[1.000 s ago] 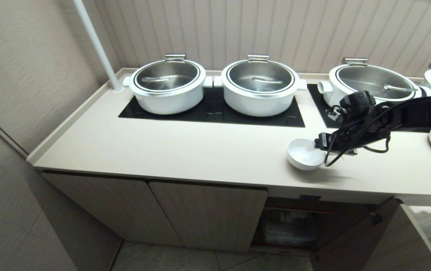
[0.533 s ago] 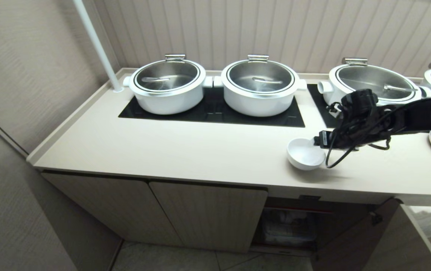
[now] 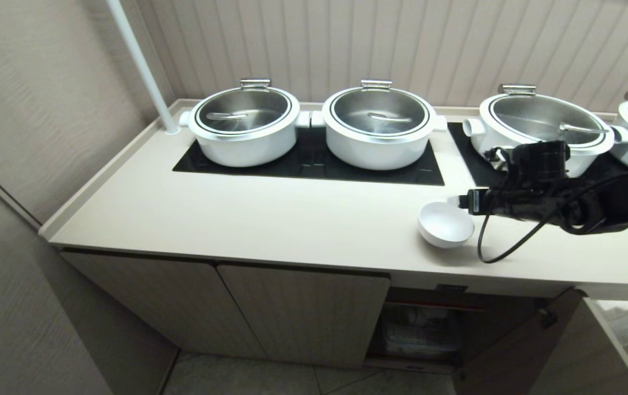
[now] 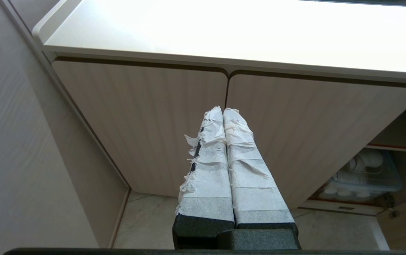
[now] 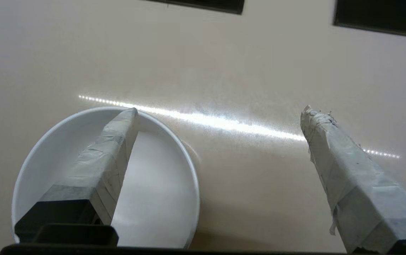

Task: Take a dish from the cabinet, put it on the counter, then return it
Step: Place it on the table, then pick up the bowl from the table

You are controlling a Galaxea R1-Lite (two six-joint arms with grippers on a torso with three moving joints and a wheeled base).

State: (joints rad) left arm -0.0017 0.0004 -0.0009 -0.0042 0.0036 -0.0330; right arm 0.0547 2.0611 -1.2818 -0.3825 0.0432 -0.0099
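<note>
The dish (image 3: 445,224), a small white bowl, stands upright on the beige counter (image 3: 292,219) near its front edge. My right gripper (image 3: 463,201) hovers at the bowl's right rim, open wide and holding nothing. In the right wrist view one taped finger (image 5: 110,156) hangs over the dish (image 5: 153,184) and the other over bare counter, so the right gripper (image 5: 220,111) straddles the rim. The cabinet (image 3: 303,318) below has its right compartment (image 3: 429,329) open. My left gripper (image 4: 224,109) is parked low and shut, facing the closed cabinet doors (image 4: 135,117).
Large white pots with steel lids (image 3: 377,129) sit on black glass panels (image 3: 314,164) behind the dish. A white pole (image 3: 141,66) rises at the back left corner. The open cabinet door (image 3: 511,351) juts out at lower right. A clear bin of white cups (image 4: 362,173) sits inside.
The right gripper's fingers have spread wider and lifted off the dish's rim, and the wrist has levelled out and drawn slightly right. The dish stays put on the counter.
</note>
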